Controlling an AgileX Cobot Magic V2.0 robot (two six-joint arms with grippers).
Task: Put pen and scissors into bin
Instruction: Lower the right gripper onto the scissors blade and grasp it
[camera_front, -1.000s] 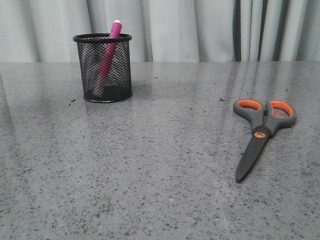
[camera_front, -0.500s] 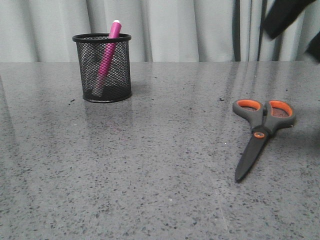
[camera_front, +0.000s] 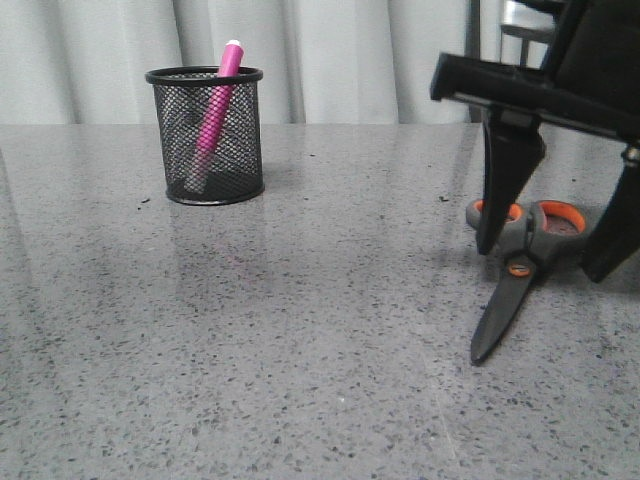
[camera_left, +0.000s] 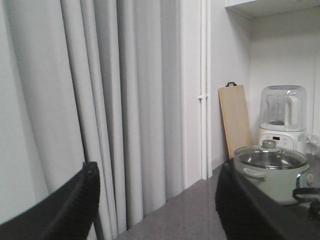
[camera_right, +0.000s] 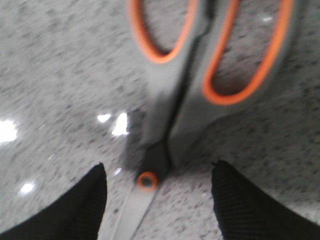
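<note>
Right end effector (camera_front: 550, 255) straddles scissors (camera_front: 515, 275), fingers spread. Wide bare counter (camera_front: 320, 330) separates it from bin (camera_front: 205, 135); pen (camera_front: 213, 115) leans inside.

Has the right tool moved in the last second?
Yes. It has come down into the front view; the right tool now stands open over the scissors, which lie where they were on the table.

Grey speckled table (camera_front: 300, 350); curtain (camera_front: 340, 60); cutting board (camera_left: 236, 122); blender (camera_left: 282, 117); lidded pot (camera_left: 272, 170)
</note>
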